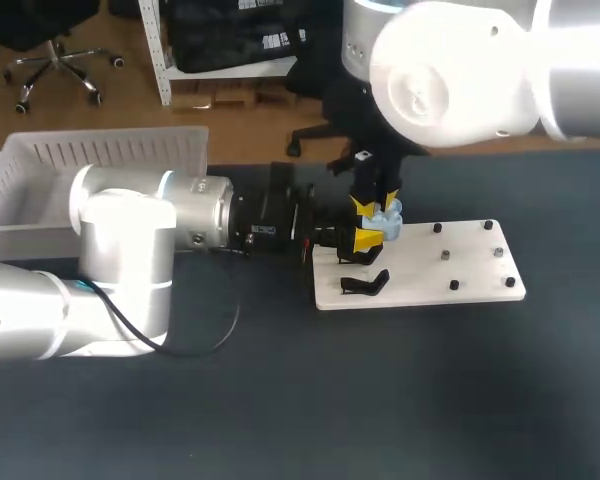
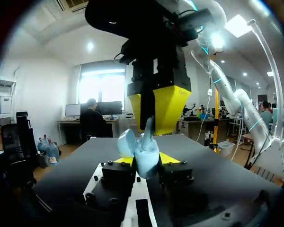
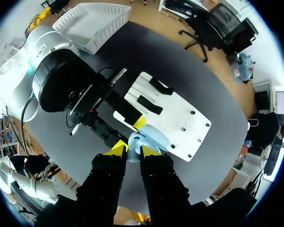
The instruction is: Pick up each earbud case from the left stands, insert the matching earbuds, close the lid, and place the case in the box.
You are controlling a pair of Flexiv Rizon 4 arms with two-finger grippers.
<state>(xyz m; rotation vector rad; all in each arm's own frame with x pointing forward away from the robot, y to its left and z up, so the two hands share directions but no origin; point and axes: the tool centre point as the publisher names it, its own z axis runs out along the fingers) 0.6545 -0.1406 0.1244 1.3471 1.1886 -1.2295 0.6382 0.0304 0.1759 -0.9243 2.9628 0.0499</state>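
The left arm (image 1: 130,215) reaches in level over the table (image 1: 380,400). Its jaws pinch the pale blue case (image 2: 146,153) from both sides, above the near end of the white board (image 1: 450,270), with the lid (image 2: 127,143) swung open to one side. The right arm (image 1: 450,70) comes straight down over it, its jaws pressed on what looks like an earbud (image 2: 147,127), stem up and tip at the case's mouth.

The step is seating this earbud. As I judge it, the left jaws should hold the case steady and level. The right jaws should come down along the socket's line, not at a slant, and stay off the lid. Push gently and let go only once the earbud sits flush. A sideways shove could twist the case in its grip. The box (image 1: 40,185) waits well apart at the left.
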